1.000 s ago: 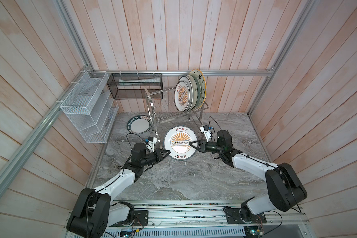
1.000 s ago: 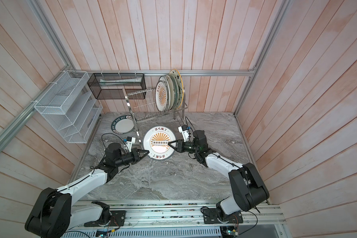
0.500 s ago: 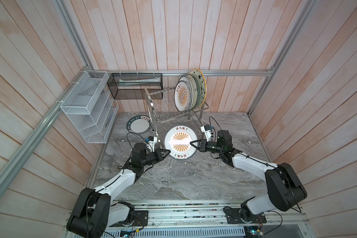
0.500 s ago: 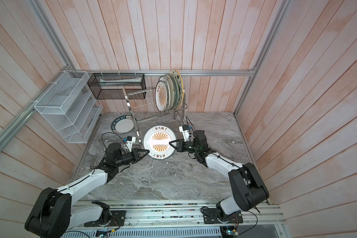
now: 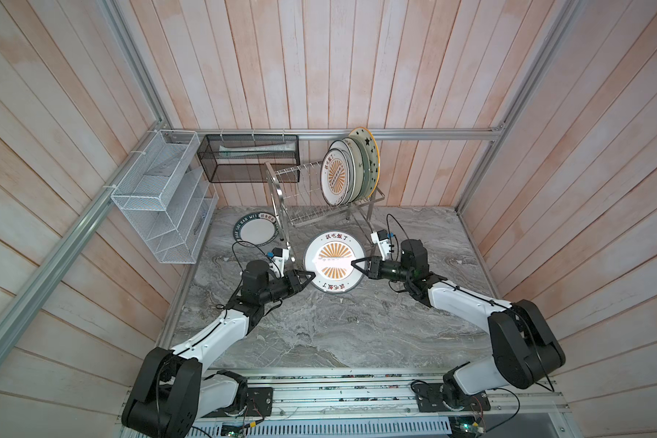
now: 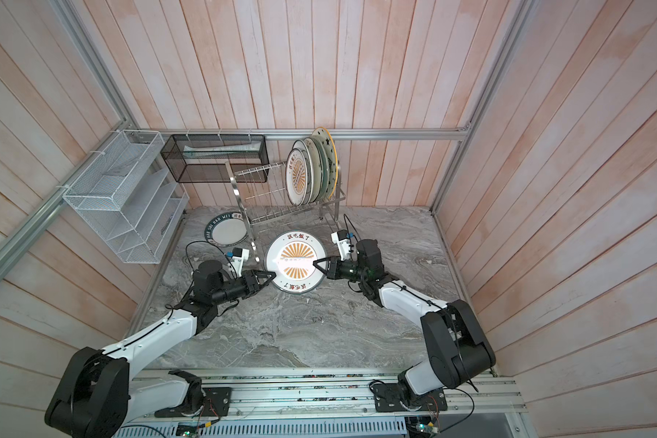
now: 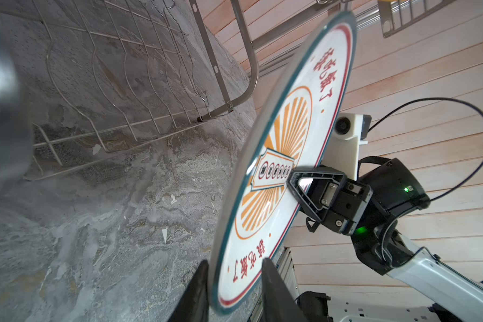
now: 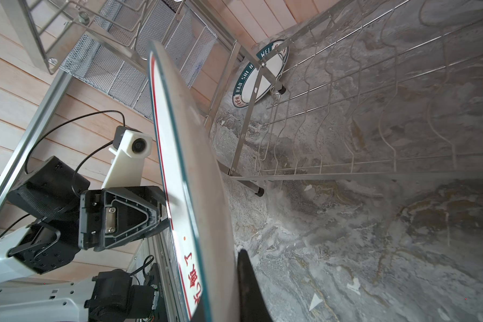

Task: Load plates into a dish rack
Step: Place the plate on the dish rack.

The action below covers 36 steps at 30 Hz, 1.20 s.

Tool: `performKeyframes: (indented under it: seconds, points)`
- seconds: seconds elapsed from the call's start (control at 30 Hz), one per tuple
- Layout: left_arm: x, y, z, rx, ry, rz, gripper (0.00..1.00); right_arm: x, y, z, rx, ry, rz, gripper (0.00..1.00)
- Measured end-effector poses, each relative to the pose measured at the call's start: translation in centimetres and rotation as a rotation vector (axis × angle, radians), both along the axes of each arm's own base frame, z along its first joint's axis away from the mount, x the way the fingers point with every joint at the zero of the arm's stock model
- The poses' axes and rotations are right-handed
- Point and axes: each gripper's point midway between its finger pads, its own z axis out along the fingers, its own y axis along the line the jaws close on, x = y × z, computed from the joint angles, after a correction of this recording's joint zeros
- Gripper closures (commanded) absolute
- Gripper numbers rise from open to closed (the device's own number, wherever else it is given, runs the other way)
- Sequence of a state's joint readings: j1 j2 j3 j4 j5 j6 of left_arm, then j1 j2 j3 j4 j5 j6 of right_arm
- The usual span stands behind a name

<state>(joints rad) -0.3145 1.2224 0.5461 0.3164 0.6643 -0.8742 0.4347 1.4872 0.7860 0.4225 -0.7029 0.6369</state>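
Note:
A white plate with an orange sunburst (image 5: pixel 334 261) (image 6: pixel 294 261) hangs tilted above the table in front of the dish rack (image 5: pixel 319 212) (image 6: pixel 281 208). My right gripper (image 5: pixel 353 262) (image 8: pixel 218 267) is shut on its right rim. My left gripper (image 5: pixel 312 277) (image 7: pixel 234 262) stands open, its fingers astride the plate's lower left rim with a gap on the face side. Several plates (image 5: pixel 336 178) stand upright in the rack's upper tier. Another plate with a dark green lettered rim (image 5: pixel 257 232) (image 8: pixel 262 75) lies flat on the table left of the rack.
A white mesh shelf unit (image 5: pixel 160 204) hangs on the left wall. A black mesh basket (image 5: pixel 249 159) hangs on the back wall behind the rack. The rack's lower wavy wires (image 7: pixel 129 92) lie close behind the held plate. The grey marble table (image 5: pixel 338 330) spreads in front.
My left gripper's jaws have parted from the plate's rim. My right gripper has closed tighter on the opposite rim. The plate has hardly moved.

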Motion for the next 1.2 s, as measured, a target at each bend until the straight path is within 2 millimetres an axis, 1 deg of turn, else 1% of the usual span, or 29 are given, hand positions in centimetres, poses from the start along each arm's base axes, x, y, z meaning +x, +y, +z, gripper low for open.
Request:
performKeyframes:
  seconds: [0.1, 0.33, 0.6, 0.73, 0.83, 0.93, 1.0, 1.2]
  points:
    - [-0.1, 0.2, 0.2, 0.007, -0.009, 0.007, 0.67, 0.6, -1.1, 0.1, -0.018, -0.01, -0.044, 1.0]
    - [0.0, 0.7, 0.7, 0.028, -0.039, 0.034, 0.63, 1.9, -4.2, 0.8, -0.07, -0.053, -0.17, 1.0]
    - [0.0, 1.4, 0.7, 0.066, -0.048, 0.075, 0.62, 2.5, -7.8, 0.8, -0.181, -0.089, -0.301, 1.0]
    - [0.2, 1.8, 0.4, 0.081, -0.037, 0.102, 0.61, 2.4, -9.5, 0.8, -0.236, -0.101, -0.364, 1.0]
    - [0.3, 2.4, -0.1, 0.103, -0.022, 0.138, 0.61, 2.2, -11.2, 1.1, -0.268, -0.106, -0.428, 1.0]
    - [0.3, 2.8, -0.4, 0.118, -0.007, 0.157, 0.61, 1.9, -13.4, 1.7, -0.298, -0.118, -0.507, 1.0]
    - [0.3, 2.9, -0.5, 0.124, -0.002, 0.165, 0.61, 1.7, -14.8, 2.5, -0.318, -0.138, -0.561, 1.0]
    - [0.1, 3.2, -0.4, 0.13, 0.001, 0.175, 0.61, 0.9, -19.1, 5.8, -0.366, -0.221, -0.73, 1.0]
